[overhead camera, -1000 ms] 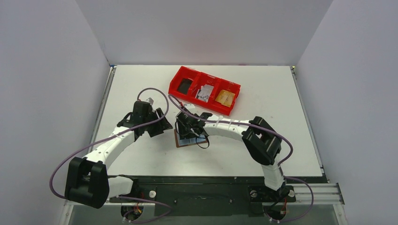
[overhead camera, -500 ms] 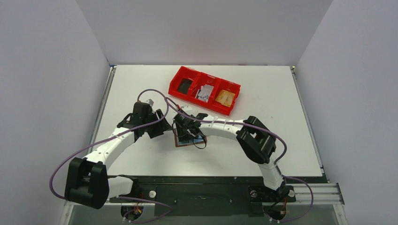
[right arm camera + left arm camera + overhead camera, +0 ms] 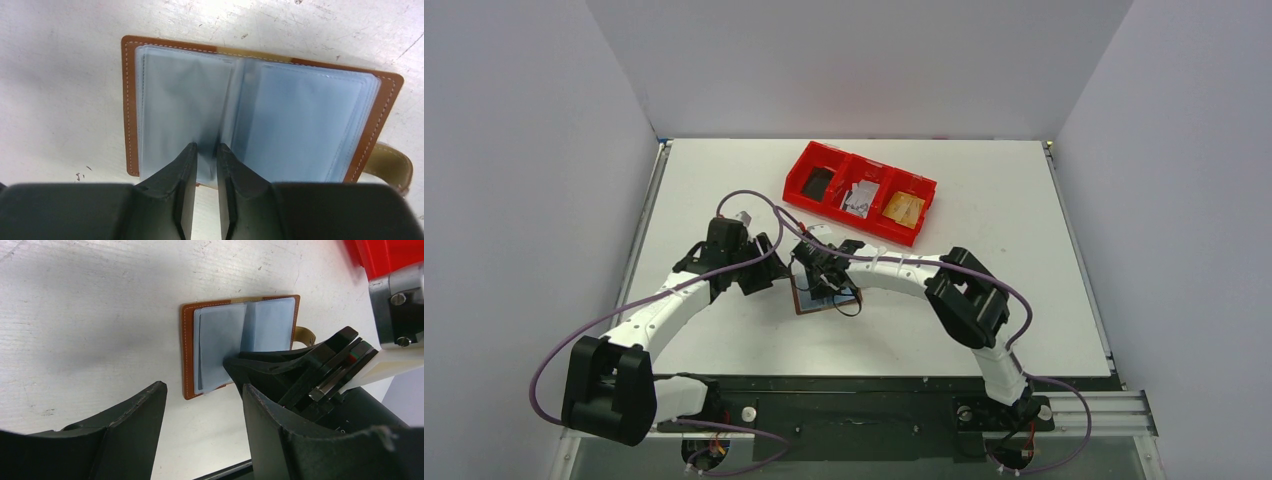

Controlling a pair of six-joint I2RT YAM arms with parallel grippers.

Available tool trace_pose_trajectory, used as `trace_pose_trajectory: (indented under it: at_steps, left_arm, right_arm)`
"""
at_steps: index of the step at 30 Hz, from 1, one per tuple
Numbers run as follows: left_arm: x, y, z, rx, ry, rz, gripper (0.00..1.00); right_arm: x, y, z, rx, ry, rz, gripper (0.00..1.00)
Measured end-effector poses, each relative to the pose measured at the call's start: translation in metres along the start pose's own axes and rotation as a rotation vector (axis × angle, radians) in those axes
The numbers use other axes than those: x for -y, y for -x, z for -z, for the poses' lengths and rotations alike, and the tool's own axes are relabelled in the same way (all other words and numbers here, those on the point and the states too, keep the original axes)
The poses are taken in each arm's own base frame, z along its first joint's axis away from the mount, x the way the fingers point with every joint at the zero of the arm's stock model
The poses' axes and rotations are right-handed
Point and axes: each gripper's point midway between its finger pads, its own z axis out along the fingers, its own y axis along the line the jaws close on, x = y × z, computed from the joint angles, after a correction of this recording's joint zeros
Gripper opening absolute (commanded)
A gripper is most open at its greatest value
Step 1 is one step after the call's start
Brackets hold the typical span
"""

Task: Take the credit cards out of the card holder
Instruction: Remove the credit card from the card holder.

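Note:
The card holder (image 3: pixel 810 303) lies open flat on the table, brown leather (image 3: pixel 130 100) with clear bluish plastic sleeves. No loose tan-gold or light blue credit card shows on it. My right gripper (image 3: pixel 206 146) is on its near edge at the centre fold, jaws a narrow slit apart with a sleeve leaf between them. It shows from the side in the left wrist view (image 3: pixel 233 363). My left gripper (image 3: pixel 202 387) is open and empty, low over the table just left of the holder (image 3: pixel 187 355). In the top view it (image 3: pixel 769 270) sits beside the right gripper (image 3: pixel 824 283).
A red three-compartment tray (image 3: pixel 854 226) stands behind the holder; a tan-gold flat thing (image 3: pixel 904 207) lies in its right compartment, pale items in the middle, something dark on the left. The holder's snap strap (image 3: pixel 395 165) sticks out to the right. The table's front edge is close.
My right arm has lowered slightly over the holder. The left arm has barely moved.

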Motion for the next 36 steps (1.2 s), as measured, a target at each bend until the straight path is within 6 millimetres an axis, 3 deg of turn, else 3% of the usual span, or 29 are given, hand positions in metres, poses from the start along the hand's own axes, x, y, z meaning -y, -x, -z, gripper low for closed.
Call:
trace_pose_trajectory:
  at_steps: [6,23,36]
  left_arm:
    - [0.001,-0.001,0.000,-0.006,-0.004,0.000,0.55]
    - [0.011,-0.022,-0.022,-0.104,-0.051,0.011,0.49]
    - [0.013,-0.040,-0.045,-0.162,-0.038,0.009,0.44]
  right_arm:
    - [0.004,0.002,-0.002,0.004,0.027,-0.025,0.00]
    - [0.003,0.002,-0.005,-0.046,0.333,-0.197,0.00]
    - [0.000,0.003,-0.007,-0.049,0.405,-0.226,0.00]
